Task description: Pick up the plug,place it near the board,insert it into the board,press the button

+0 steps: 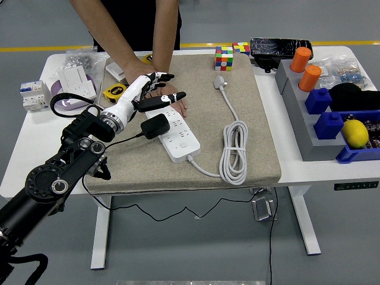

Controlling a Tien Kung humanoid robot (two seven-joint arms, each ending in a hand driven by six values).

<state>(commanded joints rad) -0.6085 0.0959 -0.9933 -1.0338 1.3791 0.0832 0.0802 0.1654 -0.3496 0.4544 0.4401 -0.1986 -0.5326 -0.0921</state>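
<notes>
Black plug [155,126] sits in board [177,134], below open left hand [144,94].

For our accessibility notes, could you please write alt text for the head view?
The robot's left hand hovers open over a white power strip with a black plug in it; a person's hands steady the strip's far end on a beige mat.

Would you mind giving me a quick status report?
Left hand open above power strip. Black plug seated in strip. Person's hands holding strip's far end.
</notes>
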